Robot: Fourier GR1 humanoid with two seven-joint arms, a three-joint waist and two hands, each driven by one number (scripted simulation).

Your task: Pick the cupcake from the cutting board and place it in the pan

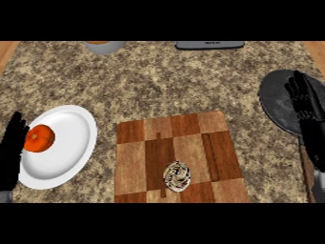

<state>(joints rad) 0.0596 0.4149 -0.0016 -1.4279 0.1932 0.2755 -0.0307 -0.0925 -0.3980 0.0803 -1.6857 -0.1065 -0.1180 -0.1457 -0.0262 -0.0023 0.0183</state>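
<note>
A cupcake (177,175) with a swirled dark-and-white top sits on the wooden cutting board (193,138), near its front edge. At the right side of the counter lies the dark round pan (277,102). My right hand (302,100) hovers over the pan with its fingers straight, holding nothing, well to the right of the cupcake. By the lower left edge my left hand (6,152) rests open, fingers up, beside a white plate.
A white plate (70,147) at the left carries an orange-red fruit (39,138). A grey bowl (105,46) and a flat dark device (209,45) sit along the far edge of the speckled stone counter (165,81).
</note>
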